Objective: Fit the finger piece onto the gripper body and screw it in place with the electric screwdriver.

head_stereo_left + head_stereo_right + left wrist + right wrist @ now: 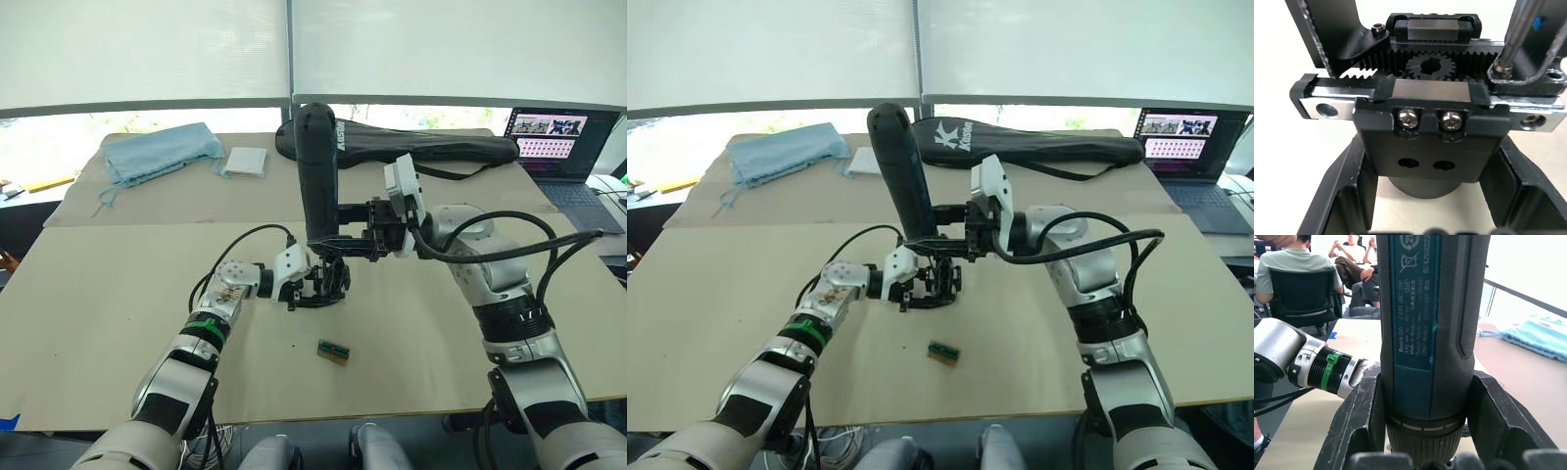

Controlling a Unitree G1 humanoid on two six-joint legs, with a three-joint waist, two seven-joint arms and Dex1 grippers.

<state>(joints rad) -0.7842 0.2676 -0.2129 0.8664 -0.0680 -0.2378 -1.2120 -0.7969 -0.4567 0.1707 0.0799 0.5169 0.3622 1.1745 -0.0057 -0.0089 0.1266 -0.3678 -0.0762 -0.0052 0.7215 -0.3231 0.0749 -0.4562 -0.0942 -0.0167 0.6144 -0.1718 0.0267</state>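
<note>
My left gripper (315,287) is shut on the gripper body (333,278), holding it just above the table; its fingers (1337,196) flank the black block. The left wrist view shows the body's toothed racks, centre gear (1426,66) and two screws. My right gripper (340,233) is shut on the electric screwdriver (318,166), which stands nearly upright over the body. Its metal bit (1518,34) comes down onto a screw in the finger piece (1533,84), seated at one end of the body. Another black finger (1332,34) stands at the other end.
A small green-topped block (334,352) lies on the table in front of the grippers. At the back are a blue cloth (162,152), a white pad (245,161), a long black bag (421,145) and a laptop (563,142). People sit in the right wrist view's background.
</note>
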